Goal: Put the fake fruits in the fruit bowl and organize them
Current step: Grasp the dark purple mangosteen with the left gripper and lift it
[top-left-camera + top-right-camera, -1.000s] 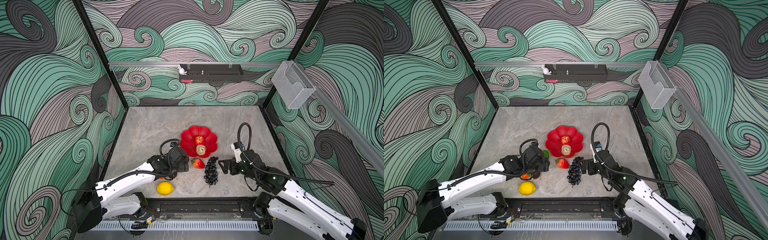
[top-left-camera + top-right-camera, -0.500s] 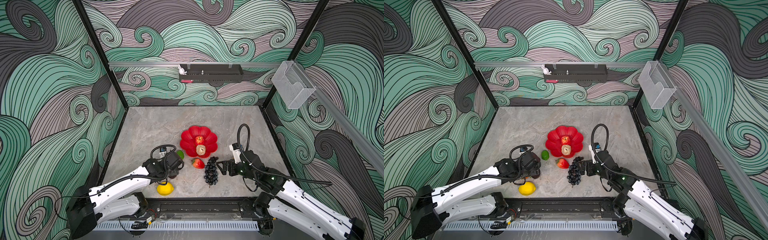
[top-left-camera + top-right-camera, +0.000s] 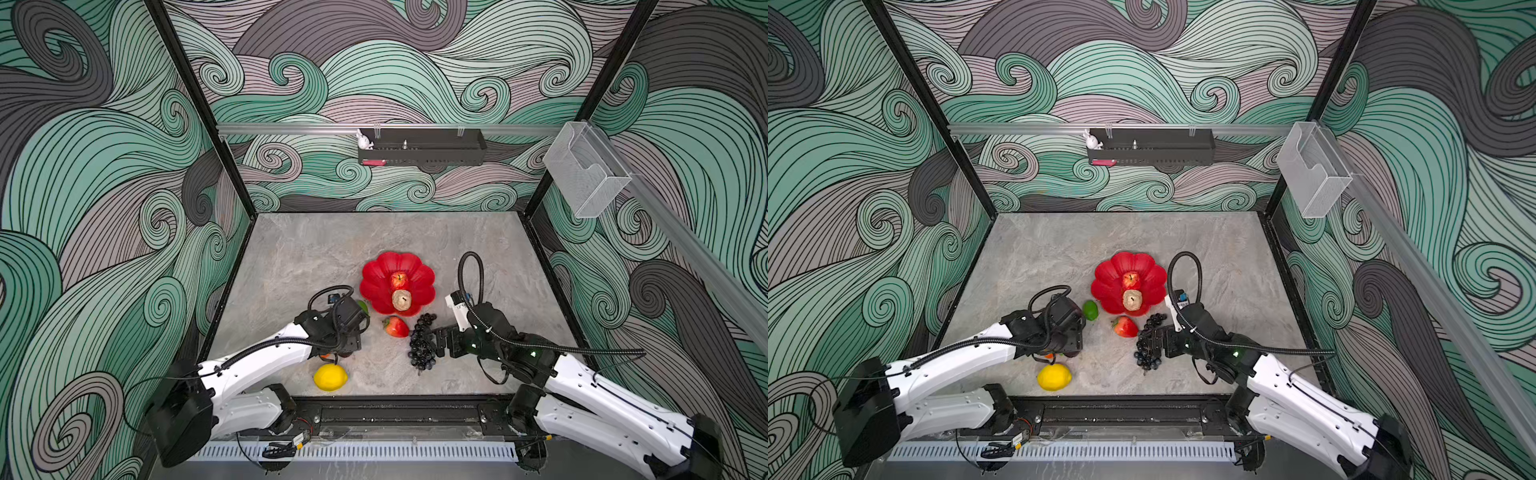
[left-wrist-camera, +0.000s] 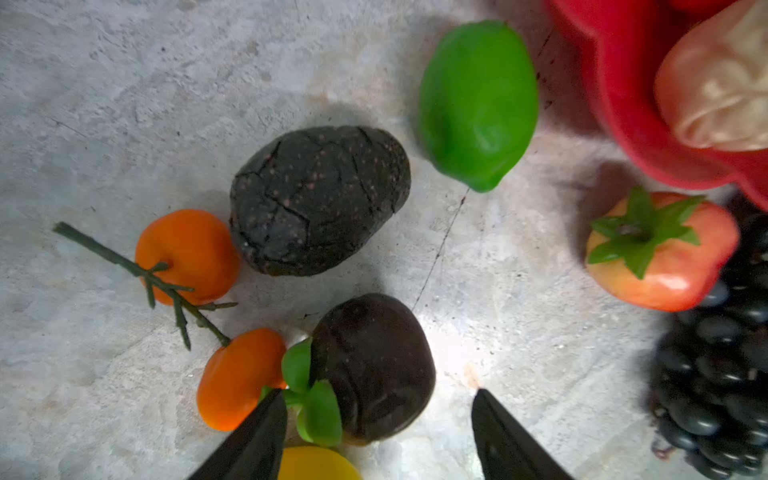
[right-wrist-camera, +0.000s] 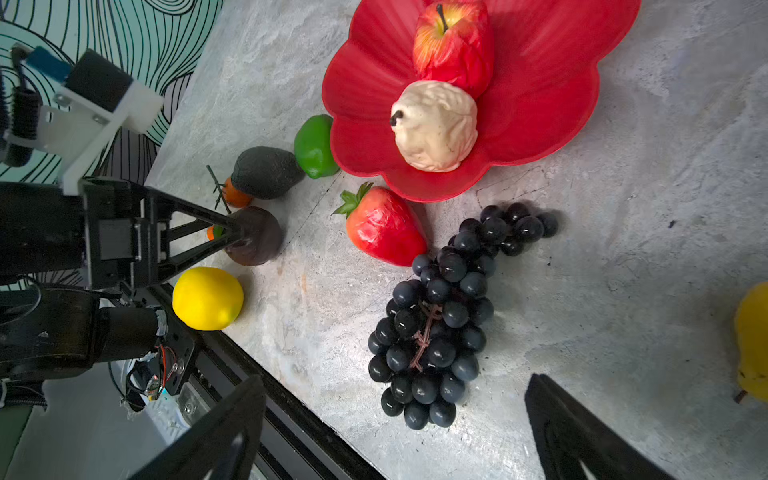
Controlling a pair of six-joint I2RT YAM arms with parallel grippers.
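In both top views the red fruit bowl [image 3: 374,282] sits on the grey desk [image 3: 307,257] near the middle of the frame, a little below centre. A red apple [image 3: 399,280] and a cream lumpy fruit [image 3: 402,300] touch each other inside it. Just below the bowl's lower rim lies a strawberry [image 3: 395,327], with a dark grape bunch [image 3: 420,347] to its right. A green lime [image 3: 1090,310] lies just beside the bowl's left rim, and a yellow lemon [image 3: 330,377] lies lower left, near the desk's front edge. The left pincer [image 4: 379,397] hangs low over a cluster of fruit left of the strawberry. Its jaws stand apart around a smooth dark mangosteen [image 4: 374,365], one tip beside a green leaf [image 4: 309,399] and the other clear of the fruit, so nothing is gripped. A cracked dark avocado [image 4: 320,199] and two oranges [image 4: 187,253] on a twig [image 4: 124,262] lie close by. The right pincer [image 5: 397,380] is spread wide and empty, its tips just beside the grape bunch's right side in both top views. A yellow fruit [image 5: 754,340], partly cut off, lies well apart from the grapes.
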